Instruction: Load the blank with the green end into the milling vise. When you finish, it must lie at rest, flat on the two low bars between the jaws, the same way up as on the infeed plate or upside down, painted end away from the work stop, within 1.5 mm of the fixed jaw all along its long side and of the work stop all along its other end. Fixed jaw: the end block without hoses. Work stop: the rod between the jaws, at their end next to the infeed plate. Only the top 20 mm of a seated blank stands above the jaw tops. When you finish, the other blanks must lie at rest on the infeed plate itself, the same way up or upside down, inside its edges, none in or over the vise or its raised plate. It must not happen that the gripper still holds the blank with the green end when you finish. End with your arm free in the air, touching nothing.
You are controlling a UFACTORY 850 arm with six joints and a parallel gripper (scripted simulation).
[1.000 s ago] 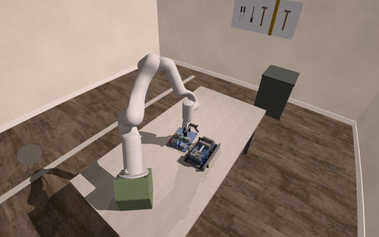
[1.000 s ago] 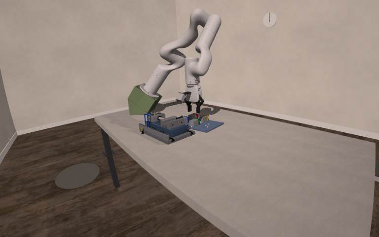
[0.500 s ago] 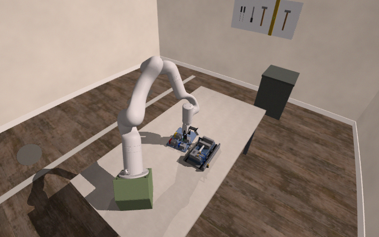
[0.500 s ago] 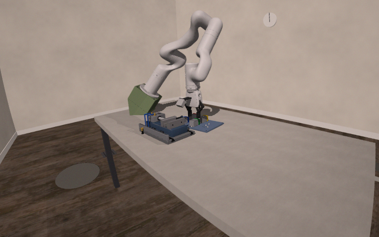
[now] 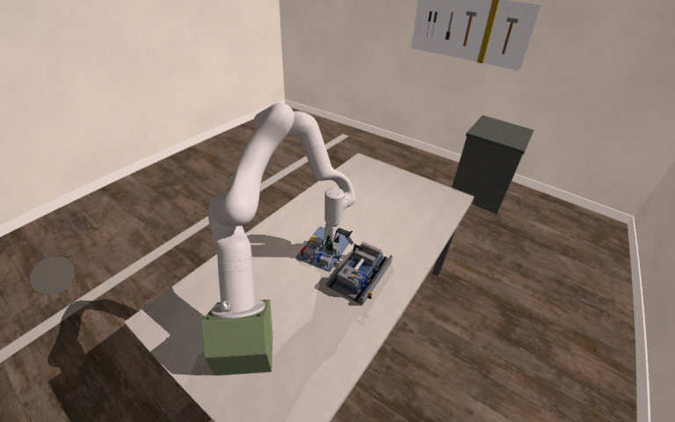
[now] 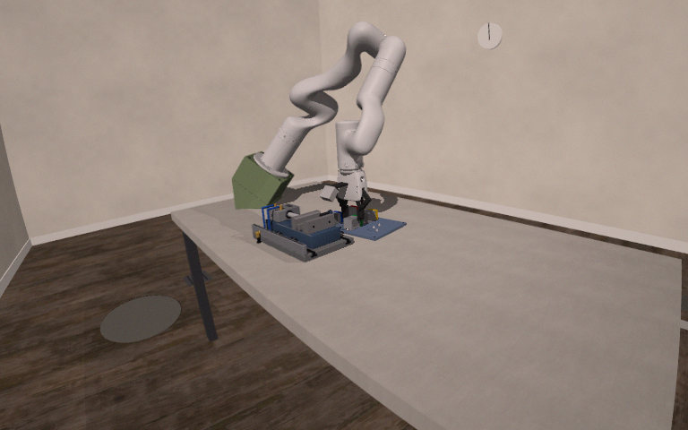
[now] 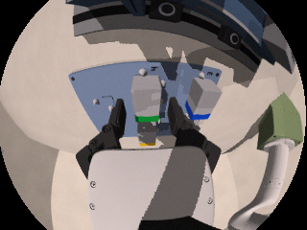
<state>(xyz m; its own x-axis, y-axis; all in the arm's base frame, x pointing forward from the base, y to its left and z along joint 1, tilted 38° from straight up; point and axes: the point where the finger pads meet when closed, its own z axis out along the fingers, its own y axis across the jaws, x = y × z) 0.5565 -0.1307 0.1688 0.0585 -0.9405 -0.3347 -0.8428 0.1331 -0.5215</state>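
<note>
Claw over the infeed plate, astride the green-ended blank.

On the infeed plate, the blank with the green end lay between the spread fingers of the gripper, which stood well open and gripped nothing (a gap showed either side). The blue-ended blank sat on that plate too, outside the fingers.

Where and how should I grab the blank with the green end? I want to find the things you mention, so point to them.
Best guess: come from straight above and close on its two long sides, around mid-length. The green-ended blank (image 7: 146,98) lies on the infeed plate (image 7: 88,88) with its long sides facing the open gripper's (image 7: 146,103) fingers. The blue-ended blank (image 7: 203,96) is close on one side, so keep that finger between them.
</note>
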